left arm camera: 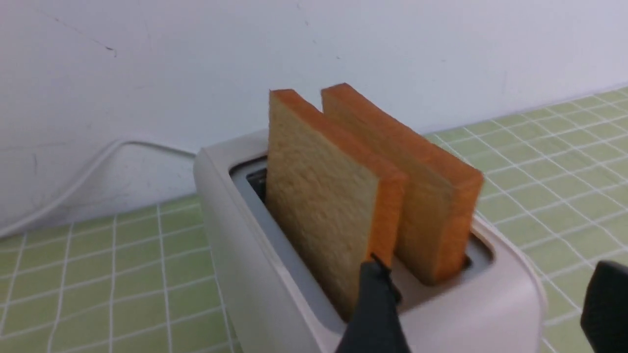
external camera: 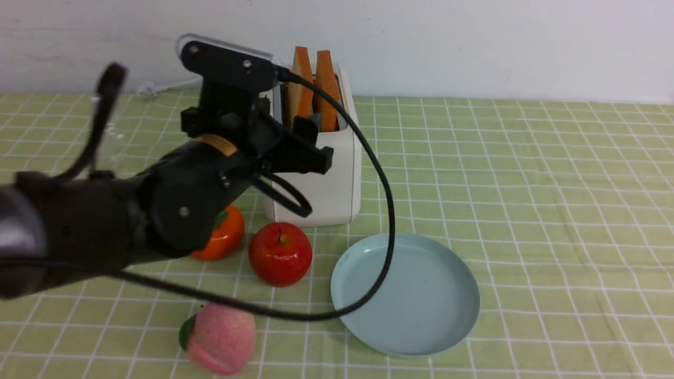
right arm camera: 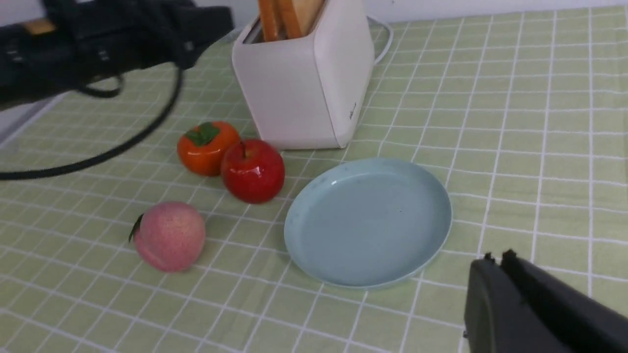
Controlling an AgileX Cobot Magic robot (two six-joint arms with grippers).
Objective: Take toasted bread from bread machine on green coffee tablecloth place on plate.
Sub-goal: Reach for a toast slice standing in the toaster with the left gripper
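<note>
Two slices of toasted bread [external camera: 301, 87] [external camera: 327, 89] stand upright in the slots of the cream-white bread machine [external camera: 326, 184] on the green coffee tablecloth [external camera: 526, 184]. My left gripper [external camera: 315, 141] is open at the machine's near end, level with its top. In the left wrist view one finger [left arm camera: 373, 304] sits in front of the nearer slice [left arm camera: 319, 196]; the other finger [left arm camera: 606, 304] is out past the machine's side, and the farther slice [left arm camera: 431, 196] lies beyond the gap. The pale blue plate [external camera: 421, 295] holds nothing. My right gripper [right arm camera: 495, 256] is shut on nothing, over the cloth beside the plate [right arm camera: 368, 220].
A red apple [external camera: 280, 253] and an orange fruit [external camera: 221, 237] lie just in front of the bread machine, left of the plate. A pink peach [external camera: 218, 337] lies nearer the front edge. The left arm's black cable [external camera: 387, 237] hangs over the plate's left part. A white power cord [left arm camera: 73, 186] trails behind the machine.
</note>
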